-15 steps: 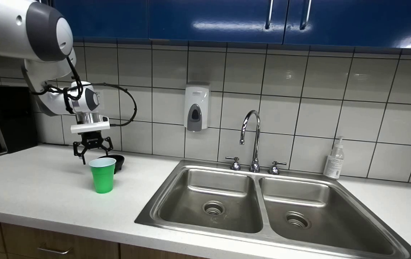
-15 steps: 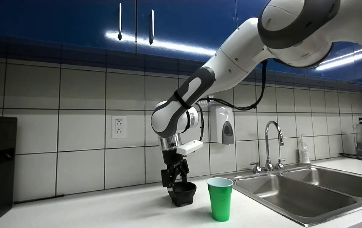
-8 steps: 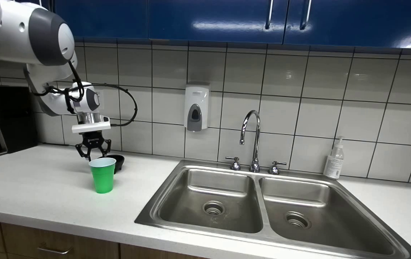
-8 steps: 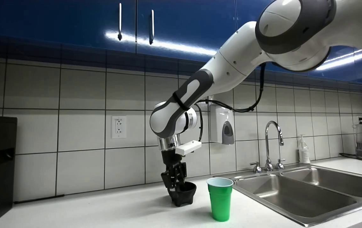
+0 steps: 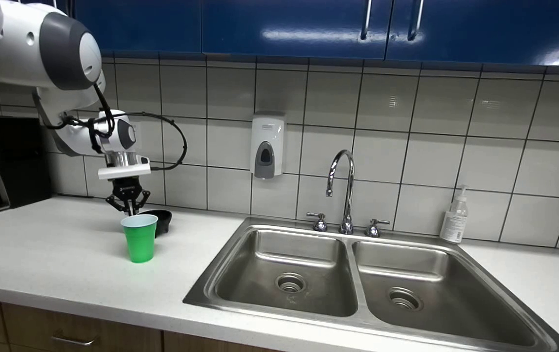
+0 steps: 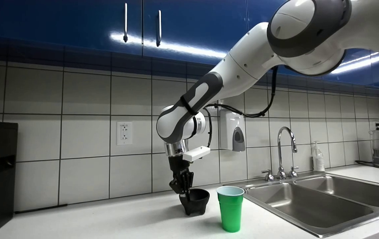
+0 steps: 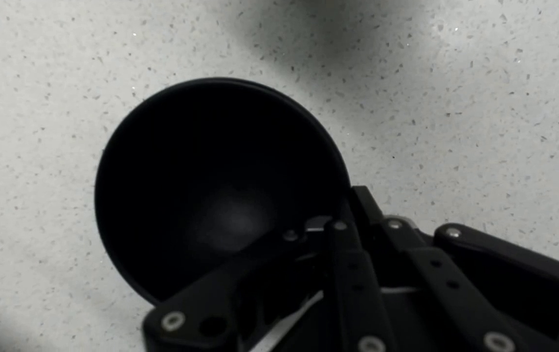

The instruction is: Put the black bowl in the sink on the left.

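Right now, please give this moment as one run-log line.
gripper: closed on black bowl; lift: unclear; green cup: upright nearby; placing in left sink: not yet done

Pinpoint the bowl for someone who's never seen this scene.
Start at the double sink, then follow the counter toward the coffee maker to the green cup. Behind it in an exterior view, rim pinched by the claw, is the bowl: black and squat, while the cup is taller and green.
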Available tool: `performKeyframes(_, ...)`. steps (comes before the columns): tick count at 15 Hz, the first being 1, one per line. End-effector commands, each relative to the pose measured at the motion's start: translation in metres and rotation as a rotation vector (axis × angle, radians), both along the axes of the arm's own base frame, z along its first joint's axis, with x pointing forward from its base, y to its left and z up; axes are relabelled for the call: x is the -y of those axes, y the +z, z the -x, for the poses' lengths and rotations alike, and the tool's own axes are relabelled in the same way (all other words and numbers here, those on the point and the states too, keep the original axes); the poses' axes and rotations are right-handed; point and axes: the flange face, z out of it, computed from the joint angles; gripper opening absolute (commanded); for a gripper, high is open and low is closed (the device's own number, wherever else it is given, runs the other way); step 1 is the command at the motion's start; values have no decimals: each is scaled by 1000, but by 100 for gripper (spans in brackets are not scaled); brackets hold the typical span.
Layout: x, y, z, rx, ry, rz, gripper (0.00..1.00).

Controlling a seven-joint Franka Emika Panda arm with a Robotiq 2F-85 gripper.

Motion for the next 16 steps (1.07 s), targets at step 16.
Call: performKeyframes(16, -20, 70, 7, 124, 47, -74, 2)
